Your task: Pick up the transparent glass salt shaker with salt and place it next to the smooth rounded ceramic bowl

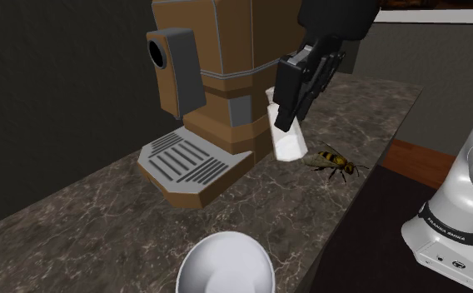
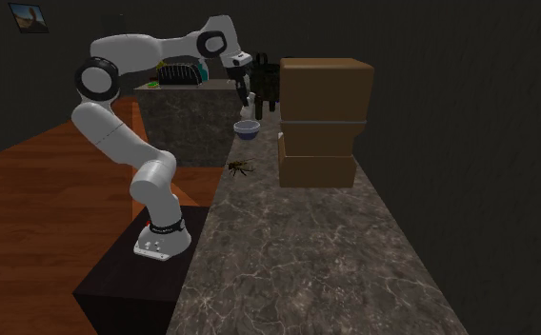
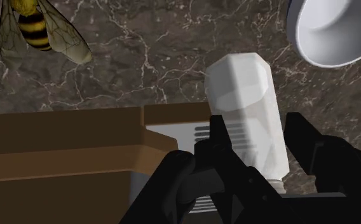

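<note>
The claw (image 3: 259,139) pinches the salt shaker (image 3: 243,95); shoulder view shows it above the counter (image 1: 102,208).

i work in what looks like a home kitchen: a long surface (image 1: 85,216) of dark veined stone runs along a dark wall, carrying a brown coffee machine (image 1: 218,75) with a ribbed drip tray (image 1: 181,158) and a white bowl (image 1: 225,265). beside it lie a reddish wooden floor (image 2: 40,190) and a framed picture (image 2: 29,16).

Brown boxy coffee machine (image 1: 218,91) and yellow-black wasp (image 1: 335,162) flank you; dark marbled counter (image 1: 85,216) open toward white rounded bowl (image 1: 225,266)
</note>
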### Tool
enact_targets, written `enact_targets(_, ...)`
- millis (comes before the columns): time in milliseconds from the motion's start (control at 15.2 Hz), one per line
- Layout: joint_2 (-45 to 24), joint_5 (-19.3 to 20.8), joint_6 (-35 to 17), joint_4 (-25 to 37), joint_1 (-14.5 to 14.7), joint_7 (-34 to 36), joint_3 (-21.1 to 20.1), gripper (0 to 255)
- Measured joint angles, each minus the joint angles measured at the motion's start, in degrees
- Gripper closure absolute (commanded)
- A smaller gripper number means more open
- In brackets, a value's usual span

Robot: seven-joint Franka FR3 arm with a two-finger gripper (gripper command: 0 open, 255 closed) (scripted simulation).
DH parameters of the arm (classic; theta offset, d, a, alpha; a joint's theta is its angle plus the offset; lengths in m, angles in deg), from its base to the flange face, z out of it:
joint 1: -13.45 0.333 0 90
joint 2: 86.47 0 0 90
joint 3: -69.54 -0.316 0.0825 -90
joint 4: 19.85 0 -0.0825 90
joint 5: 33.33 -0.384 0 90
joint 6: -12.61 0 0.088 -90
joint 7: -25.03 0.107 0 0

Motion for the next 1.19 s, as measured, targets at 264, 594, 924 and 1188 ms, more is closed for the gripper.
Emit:
enact_targets(264, -4.5, 1.1, -0.4, 5.4, -1.4, 6.5, -7.1, 255)
enact_targets(594, -5.0, 0.9, -3.4, 3.2, -1.5, 7.9, -9.2, 255)
enact_targets(924, -4.0, 0.0, -6.9, -1.1, -0.8, 7.7, -9.6, 255)
enact_targets(1188, -3.8, -0.5, -9.9, -4.3, -0.5, 7.6, -10.3, 255)
